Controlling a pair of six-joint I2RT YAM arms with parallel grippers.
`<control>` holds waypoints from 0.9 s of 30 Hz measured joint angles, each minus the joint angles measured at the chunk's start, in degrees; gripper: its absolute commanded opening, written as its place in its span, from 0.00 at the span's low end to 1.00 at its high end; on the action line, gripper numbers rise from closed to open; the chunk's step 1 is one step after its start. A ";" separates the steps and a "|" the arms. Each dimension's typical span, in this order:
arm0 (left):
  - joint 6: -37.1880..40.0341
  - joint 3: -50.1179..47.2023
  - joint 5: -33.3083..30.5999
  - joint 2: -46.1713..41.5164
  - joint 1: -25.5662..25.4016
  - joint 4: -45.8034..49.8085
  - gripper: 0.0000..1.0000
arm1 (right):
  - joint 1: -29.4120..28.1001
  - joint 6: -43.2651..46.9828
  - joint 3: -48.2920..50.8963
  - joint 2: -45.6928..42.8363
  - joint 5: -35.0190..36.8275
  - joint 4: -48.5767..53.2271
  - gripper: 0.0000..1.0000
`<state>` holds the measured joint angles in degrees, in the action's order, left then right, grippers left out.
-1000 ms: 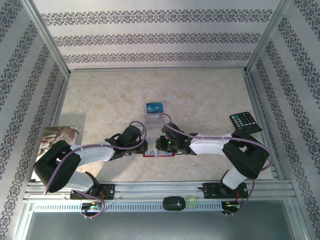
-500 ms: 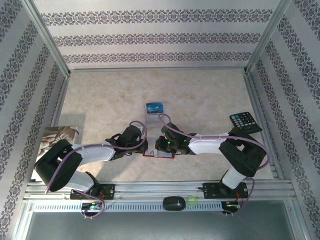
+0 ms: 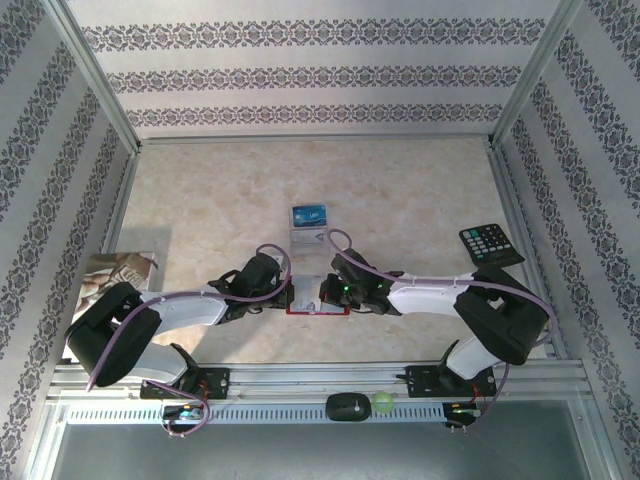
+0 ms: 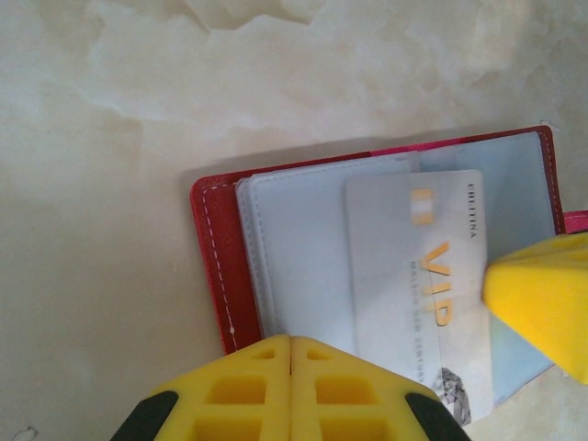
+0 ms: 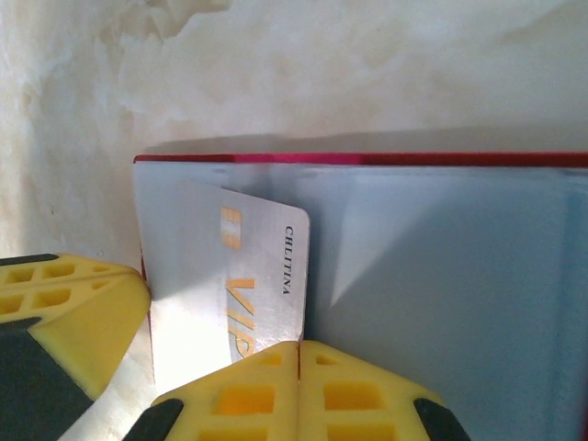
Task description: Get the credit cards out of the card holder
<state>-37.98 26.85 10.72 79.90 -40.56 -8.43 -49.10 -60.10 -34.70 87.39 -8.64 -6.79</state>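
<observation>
Right wrist: right gripper [image 5: 299,354] pinches card [image 5: 262,266] | left gripper [image 4: 291,344] closed at holder [image 4: 216,248] edge, hold unclear | draw card straight out, holder pinned.

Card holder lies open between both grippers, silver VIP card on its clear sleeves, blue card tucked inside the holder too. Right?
Not quite. The blue card is not inside the card holder: the top external view shows it on the table beyond it, apart. The rest stands: holder open between left gripper and right gripper, silver VIP card on its sleeves.
</observation>
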 measured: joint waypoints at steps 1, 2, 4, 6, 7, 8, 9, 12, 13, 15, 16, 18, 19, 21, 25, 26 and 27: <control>0.00 0.00 -0.02 -0.02 0.00 0.02 0.09 | 0.00 0.00 0.35 -0.59 0.26 0.52 0.00; 0.02 0.00 0.00 -0.07 0.00 0.04 0.11 | 0.00 0.02 0.55 -1.11 0.50 1.25 0.00; 0.02 -0.02 0.09 -0.42 0.00 0.50 0.19 | 0.00 0.26 0.66 -1.73 0.90 2.54 0.00; -0.17 -0.15 0.17 -1.33 0.00 1.66 0.23 | 0.00 0.50 0.63 -1.79 1.09 3.21 0.00; -0.20 -0.20 0.15 -2.10 0.00 2.54 0.24 | 0.00 0.68 0.63 -1.79 1.11 3.67 0.00; -0.17 -0.17 0.11 -2.97 0.00 3.28 0.24 | 0.00 0.90 0.61 -1.79 1.18 4.07 0.00; -0.09 -0.17 0.00 -4.39 0.00 4.15 0.24 | 0.00 1.20 0.55 -1.73 1.25 4.44 0.03; 0.50 0.13 -0.26 -8.02 0.00 5.95 0.24 | 0.00 1.75 0.00 -1.29 1.29 4.96 0.17; 0.74 0.63 -0.22 -8.55 0.00 6.36 0.24 | 0.00 1.88 -0.15 -1.20 1.31 5.07 0.20; 1.42 2.03 0.11 -8.15 -0.02 6.75 0.22 | 0.00 2.73 -0.39 -1.20 1.29 5.14 0.25; 1.79 3.04 0.26 -7.32 -0.11 6.84 0.21 | 0.00 2.99 -0.50 -1.22 1.29 5.18 0.28; 2.27 4.87 0.68 -5.27 -0.55 6.75 0.21 | 0.00 3.45 -0.72 -1.44 1.36 5.57 0.32; 2.67 5.81 0.94 -3.89 -0.87 6.71 0.21 | 0.00 3.67 -0.87 -1.60 1.42 5.81 0.33; 3.30 7.21 1.25 -1.51 -1.55 6.71 0.21 | 0.00 3.98 -1.14 -1.99 1.62 6.36 0.34; 4.24 9.66 1.49 2.91 -2.80 6.51 0.15 | 0.11 3.93 -1.60 -2.14 1.75 7.10 0.34; 4.55 10.03 1.44 3.63 -2.91 6.51 0.13 | 0.15 3.91 -1.62 -2.14 1.75 7.17 0.34; 4.72 10.38 1.38 4.44 -2.95 6.51 0.13 | 0.26 3.91 -1.66 -2.14 1.75 7.32 0.34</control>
<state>-33.26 37.23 12.10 84.33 -43.51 -1.91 -48.84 -56.18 -36.36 85.25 -6.90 0.54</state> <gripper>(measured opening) 0.149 0.339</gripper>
